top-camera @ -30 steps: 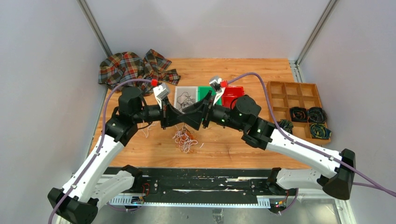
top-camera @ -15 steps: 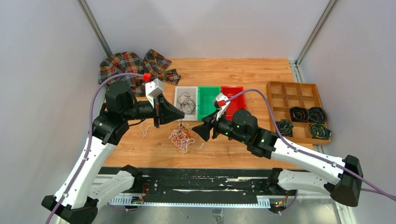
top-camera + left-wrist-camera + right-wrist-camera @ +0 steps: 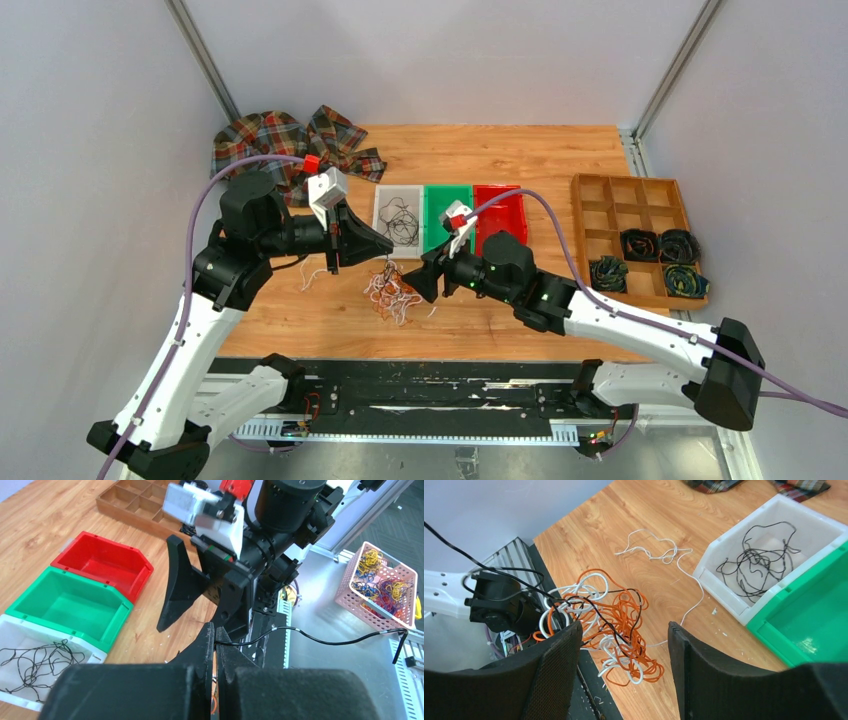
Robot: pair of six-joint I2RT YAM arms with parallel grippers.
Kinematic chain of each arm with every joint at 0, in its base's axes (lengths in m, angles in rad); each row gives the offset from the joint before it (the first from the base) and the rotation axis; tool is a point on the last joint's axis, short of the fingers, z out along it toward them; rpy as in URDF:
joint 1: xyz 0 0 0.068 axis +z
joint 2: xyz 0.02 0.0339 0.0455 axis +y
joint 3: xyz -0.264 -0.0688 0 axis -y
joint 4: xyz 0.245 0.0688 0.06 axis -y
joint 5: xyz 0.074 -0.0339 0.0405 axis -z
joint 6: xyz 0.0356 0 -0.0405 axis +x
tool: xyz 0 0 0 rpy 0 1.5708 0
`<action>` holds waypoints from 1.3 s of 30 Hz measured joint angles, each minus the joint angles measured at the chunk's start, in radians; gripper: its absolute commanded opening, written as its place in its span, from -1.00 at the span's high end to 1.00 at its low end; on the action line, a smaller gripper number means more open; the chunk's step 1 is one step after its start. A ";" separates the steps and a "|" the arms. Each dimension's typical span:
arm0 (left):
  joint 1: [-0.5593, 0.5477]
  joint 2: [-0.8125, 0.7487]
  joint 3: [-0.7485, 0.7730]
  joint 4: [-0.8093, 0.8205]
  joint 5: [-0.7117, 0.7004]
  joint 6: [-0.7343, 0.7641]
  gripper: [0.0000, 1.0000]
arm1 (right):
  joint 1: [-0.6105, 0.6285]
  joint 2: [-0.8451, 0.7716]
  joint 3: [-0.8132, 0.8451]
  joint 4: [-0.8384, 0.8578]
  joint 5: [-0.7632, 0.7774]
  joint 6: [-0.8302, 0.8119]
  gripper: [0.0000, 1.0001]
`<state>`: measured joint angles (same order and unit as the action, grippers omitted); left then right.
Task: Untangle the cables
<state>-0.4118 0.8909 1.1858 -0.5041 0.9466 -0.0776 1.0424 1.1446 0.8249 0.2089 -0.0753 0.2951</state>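
A tangle of orange, white and black cables (image 3: 392, 292) (image 3: 609, 625) hangs in the air over the wooden table near the front edge. My left gripper (image 3: 388, 246) (image 3: 215, 630) hovers above it, shut on one thin black cable (image 3: 320, 641) whose free length sticks out to the right of the jaws. In the right wrist view, a black strand rises from the tangle toward the upper left. My right gripper (image 3: 412, 285) (image 3: 623, 626) is open, low beside the tangle's right side, with the pile showing between its fingers. A loose white cable (image 3: 649, 550) lies apart on the table.
A white bin (image 3: 377, 210) (image 3: 724, 600) holds several black cables; a green bin (image 3: 447, 190) and a red bin (image 3: 498, 190) stand beside it. A plaid cloth (image 3: 290, 140) lies back left. A wooden compartment tray (image 3: 620, 178) at right holds dark coiled cords (image 3: 660, 245).
The two grippers, tip to tip a second ago, have parted. The left one rose, still shut; the right one dropped toward the tangle and opened wider.
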 measured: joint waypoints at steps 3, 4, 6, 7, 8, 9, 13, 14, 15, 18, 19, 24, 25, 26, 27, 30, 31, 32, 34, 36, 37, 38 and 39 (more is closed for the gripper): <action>0.000 0.000 0.000 -0.011 0.000 0.008 0.99 | 0.001 -0.034 -0.003 -0.007 0.037 0.000 -0.29; 0.000 0.000 0.000 -0.013 -0.001 0.010 0.99 | 0.002 -0.058 -0.011 -0.005 0.051 0.000 -0.30; 0.000 0.000 0.000 -0.015 -0.002 0.016 0.99 | 0.002 -0.123 -0.039 -0.003 0.071 0.002 -0.30; 0.000 0.000 0.000 -0.015 -0.004 0.019 0.99 | 0.002 -0.146 -0.048 -0.002 0.073 0.003 -0.31; 0.000 0.000 0.000 -0.015 -0.005 0.019 0.99 | 0.002 -0.169 -0.058 0.003 0.075 0.004 -0.31; 0.000 0.000 0.000 -0.016 -0.006 0.021 0.99 | 0.003 -0.187 -0.065 0.005 0.074 0.005 -0.31; 0.000 0.000 0.000 -0.016 -0.008 0.024 0.99 | 0.034 -0.187 -0.066 0.023 0.056 0.001 -0.28; 0.000 0.000 0.000 -0.016 -0.009 0.026 0.99 | 0.045 -0.174 -0.064 0.026 0.048 -0.002 -0.26; 0.000 0.000 0.000 -0.016 -0.009 0.026 0.99 | 0.053 -0.160 -0.062 0.027 0.043 -0.005 -0.23; 0.000 0.001 0.005 -0.020 -0.011 0.026 0.99 | 0.066 -0.095 -0.040 0.027 0.029 -0.015 -0.15; 0.000 0.002 0.008 -0.022 -0.012 0.026 0.99 | 0.069 -0.076 -0.032 0.027 0.027 -0.020 -0.10; 0.000 0.002 0.028 -0.030 -0.012 0.027 0.99 | 0.070 -0.017 0.005 0.029 0.028 -0.039 0.22; 0.000 0.002 0.031 -0.031 -0.012 0.027 0.99 | 0.070 -0.010 0.011 0.034 0.029 -0.042 0.27; 0.000 0.002 0.032 -0.030 -0.011 0.027 0.99 | 0.070 -0.004 0.017 0.040 0.031 -0.043 0.31; 0.000 0.002 0.032 -0.031 -0.011 0.027 0.99 | 0.070 0.000 0.019 0.049 0.031 -0.044 0.32; 0.000 0.003 0.032 -0.040 -0.011 0.031 0.99 | 0.070 0.013 0.029 0.068 0.022 -0.043 0.21; 0.000 0.003 0.032 -0.045 -0.011 0.035 0.99 | 0.070 0.019 0.034 0.075 0.014 -0.041 0.15; 0.000 0.004 0.032 -0.051 -0.011 0.040 0.99 | 0.070 0.024 0.037 0.079 0.006 -0.037 0.11; 0.000 0.004 0.032 -0.057 -0.011 0.045 0.99 | 0.070 0.033 0.039 0.082 -0.011 -0.031 0.06; 0.000 0.004 0.032 -0.062 -0.011 0.049 0.99 | 0.071 0.037 0.040 0.080 -0.020 -0.027 0.02; 0.000 0.004 0.032 -0.063 -0.011 0.050 0.99 | 0.071 0.037 0.040 0.076 -0.025 -0.026 0.01; 0.000 0.004 0.032 -0.065 -0.011 0.053 0.99 | 0.071 0.036 0.040 0.072 -0.025 -0.025 0.01; 0.000 0.004 0.032 -0.067 -0.011 0.053 0.99 | 0.071 0.033 0.040 0.065 -0.025 -0.024 0.01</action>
<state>-0.4118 0.8948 1.2179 -0.5709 0.9356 -0.0242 1.1133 1.1774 0.8646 0.2737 -0.1005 0.2707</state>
